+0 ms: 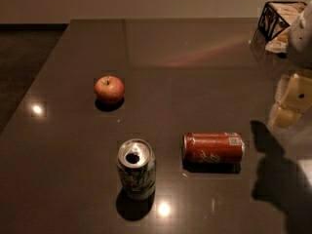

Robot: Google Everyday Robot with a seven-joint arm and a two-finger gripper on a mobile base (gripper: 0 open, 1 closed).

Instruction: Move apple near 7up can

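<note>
The gripper point(288, 103) hangs at the right edge of the frame, a pale yellowish shape above the counter point(195, 57), touching none of the things on it; how wide its grasp stands I cannot tell. Above it, at the upper right edge, a white part of the arm point(302, 33) partly covers a black wire basket point(279, 17) in the upper right corner. Left of and below the gripper, a red-orange can point(213, 147) lies on its side right of centre. Near it to the left, the 7up can point(136, 168) stands upright in the lower middle, dark opening on top. The apple point(109, 89) sits stem up in the left middle of the frame, up and left of the 7up can and well apart from it.
</note>
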